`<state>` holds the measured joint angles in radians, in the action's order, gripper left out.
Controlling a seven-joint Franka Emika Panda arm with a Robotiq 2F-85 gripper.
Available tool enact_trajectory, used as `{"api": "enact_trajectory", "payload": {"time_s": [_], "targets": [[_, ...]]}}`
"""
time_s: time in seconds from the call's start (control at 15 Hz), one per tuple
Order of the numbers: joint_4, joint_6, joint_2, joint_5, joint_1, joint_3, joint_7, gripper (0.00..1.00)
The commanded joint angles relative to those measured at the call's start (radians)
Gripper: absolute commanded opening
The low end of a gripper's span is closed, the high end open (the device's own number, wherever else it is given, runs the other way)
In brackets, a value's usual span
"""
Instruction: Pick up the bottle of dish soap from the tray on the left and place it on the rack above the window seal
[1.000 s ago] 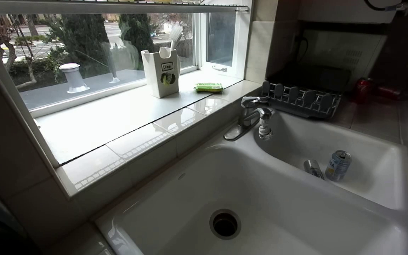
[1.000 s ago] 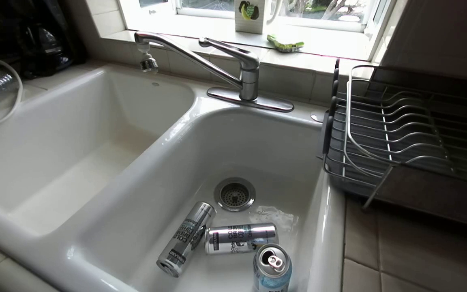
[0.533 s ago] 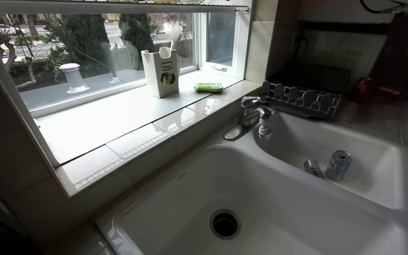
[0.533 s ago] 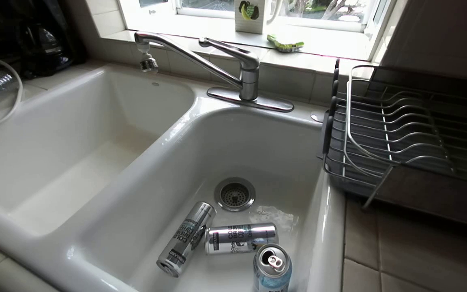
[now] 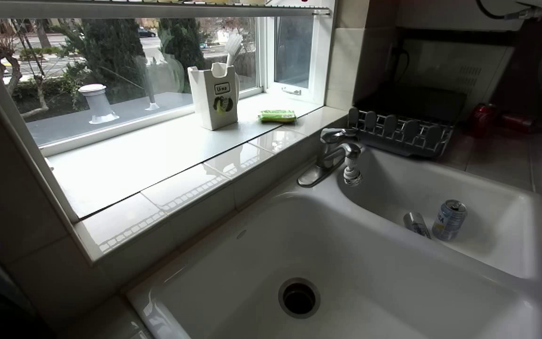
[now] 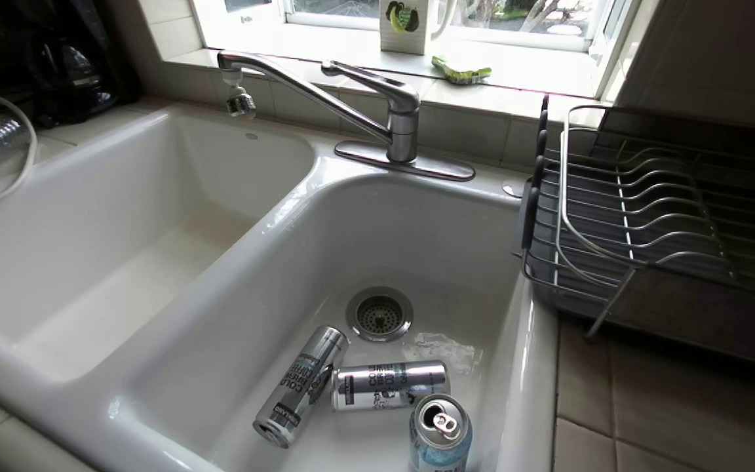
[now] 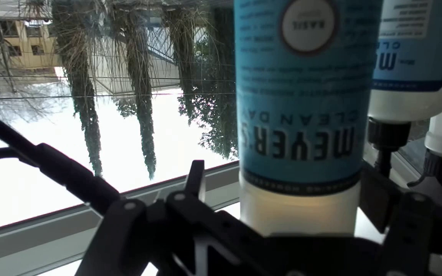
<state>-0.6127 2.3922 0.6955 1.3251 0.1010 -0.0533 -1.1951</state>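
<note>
My fingers point(image 7: 196, 179) stand apart on either side of the bottle of dish soap point(image 7: 301, 111), a gap showing; a second blue-labelled bottle point(image 7: 428, 65) stands near it.

In the wrist view, the bottle point(image 7: 301, 115) reads "MEYER'S CLEAN DAY" and "BASIL", upside down; a second bottle point(image 7: 413, 61), "M" and "CLE". In an exterior view, the lettering on the slanted can point(image 6: 302, 387) and the sideways can point(image 6: 390, 385) is too blurred to read. The small word on the carton point(image 5: 213, 96) is blurred.
</note>
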Motion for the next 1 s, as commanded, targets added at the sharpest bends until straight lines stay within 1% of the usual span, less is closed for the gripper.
{"api": "enact_trajectory", "payload": {"time_s": [0.0,0.33,0.47,0.67,0.93], "targets": [[0.032,-0.001,0.012,-0.001,0.003,-0.001,0.033,1.00],[0.008,-0.011,-0.016,-0.019,0.005,-0.016,0.064,1.00],[-0.013,-0.022,-0.039,-0.041,0.003,-0.034,0.088,1.00],[-0.035,-0.051,-0.068,-0.073,0.000,-0.054,0.123,1.00],[-0.074,-0.128,-0.115,-0.156,-0.006,-0.097,0.185,1.00]]}}
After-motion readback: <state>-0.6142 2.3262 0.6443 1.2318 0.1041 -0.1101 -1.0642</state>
